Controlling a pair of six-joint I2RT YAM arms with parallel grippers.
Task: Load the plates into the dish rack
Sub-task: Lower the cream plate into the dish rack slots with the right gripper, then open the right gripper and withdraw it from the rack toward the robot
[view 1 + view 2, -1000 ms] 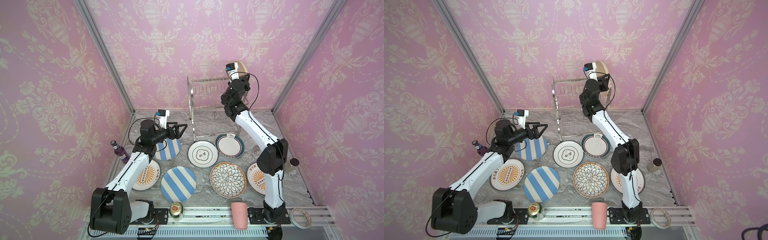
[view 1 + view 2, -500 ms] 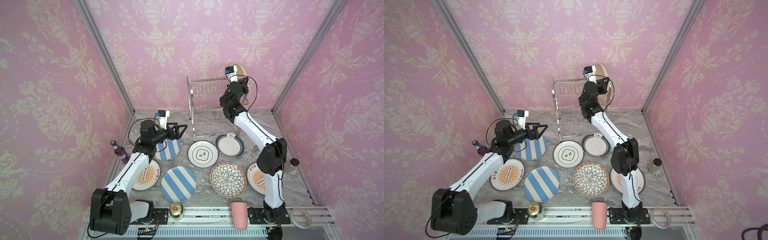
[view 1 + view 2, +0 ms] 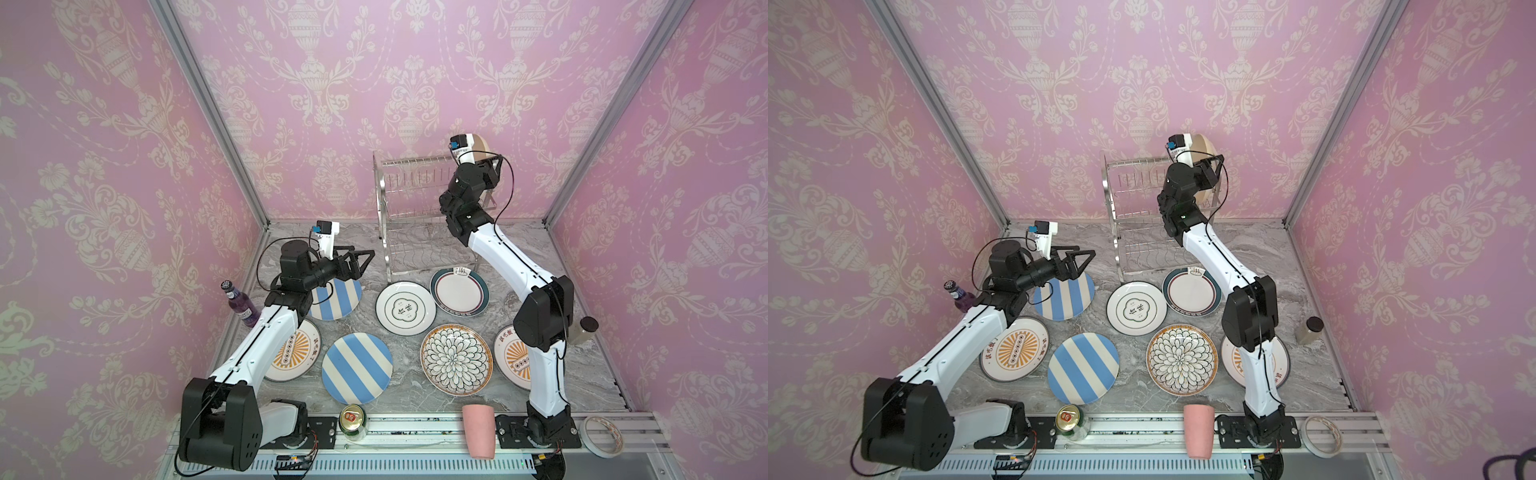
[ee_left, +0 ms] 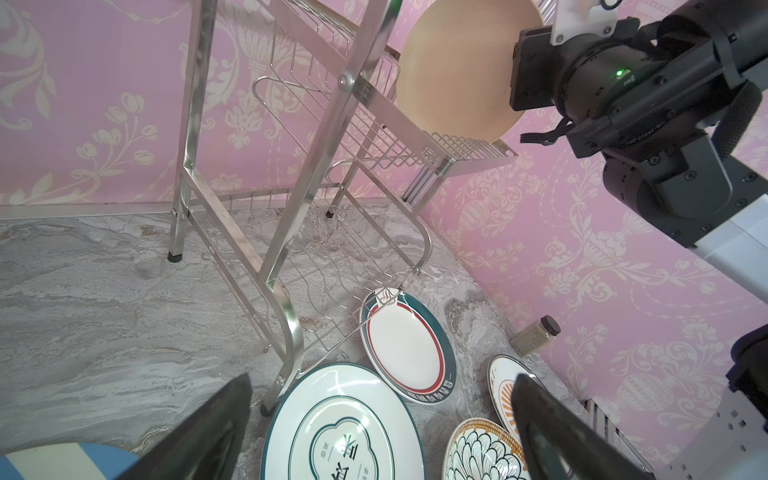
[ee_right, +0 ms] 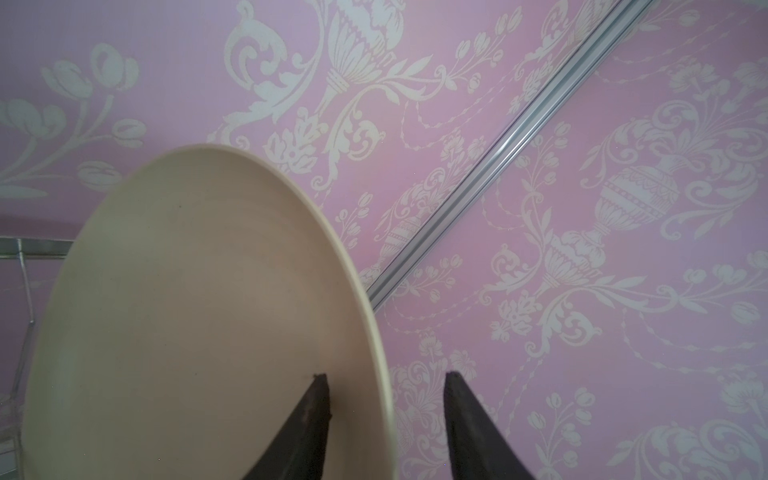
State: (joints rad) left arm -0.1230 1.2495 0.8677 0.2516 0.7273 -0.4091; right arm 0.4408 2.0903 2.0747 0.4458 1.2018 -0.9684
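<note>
The plain cream plate (image 5: 199, 316) stands on edge at the right end of the dish rack's (image 3: 411, 208) top tier, as the left wrist view shows the cream plate (image 4: 457, 70) too. My right gripper (image 5: 386, 376) is open astride its rim: one finger lies against the face, the other stands clear of the edge. Near the rack's foot my left gripper (image 3: 357, 262) hovers open and empty above a blue-white striped plate (image 3: 336, 297). On the marble lie a second striped plate (image 3: 357, 368), the cloud-outline plate (image 3: 405, 307), the teal-rimmed plate (image 3: 459, 293), the petal-patterned plate (image 3: 455, 359) and two orange-sunburst plates (image 3: 291, 351) (image 3: 513, 357).
A purple bottle (image 3: 239, 301) stands by the left wall and a small jar (image 3: 584, 328) by the right wall. Along the front rail are a can (image 3: 352, 419), a pink cup (image 3: 478, 430) and a tape roll (image 3: 602, 436).
My right gripper has opened and let go of the cream plate, which now rests in the rack's top tier. The left arm has not moved.
</note>
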